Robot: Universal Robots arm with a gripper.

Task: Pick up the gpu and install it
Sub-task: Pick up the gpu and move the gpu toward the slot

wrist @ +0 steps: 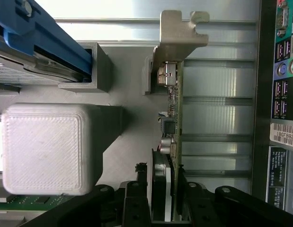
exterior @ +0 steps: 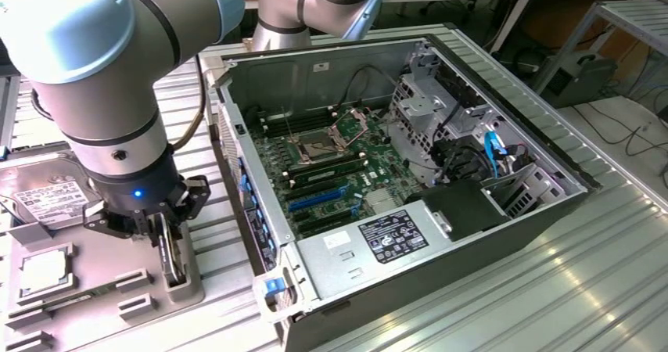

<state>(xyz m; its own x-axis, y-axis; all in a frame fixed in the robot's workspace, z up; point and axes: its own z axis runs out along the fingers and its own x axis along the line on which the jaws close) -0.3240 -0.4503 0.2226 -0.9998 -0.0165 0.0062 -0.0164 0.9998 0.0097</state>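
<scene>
The gpu (exterior: 174,261) stands on edge in a grey holder on the parts tray (exterior: 99,301), at the exterior view's left, beside the open computer case (exterior: 459,235). My gripper (exterior: 165,238) is lowered straight over it, straddling the card. In the wrist view the gpu (wrist: 177,118) is edge-on: a thin green board with small components, its silver end bracket (wrist: 177,38) at the far end, its black fan side towards the white block. My gripper (wrist: 167,210) reaches in on both sides of the card's near end. It grips the card.
The case lies on its side with the green motherboard (exterior: 334,172) exposed. A silver hard drive (exterior: 52,199) and a processor (exterior: 42,272) lie on the tray. In the wrist view a white printed block (wrist: 47,146) and a blue-railed drive (wrist: 42,42) flank the card; the case's rear ports (wrist: 283,94) are close by.
</scene>
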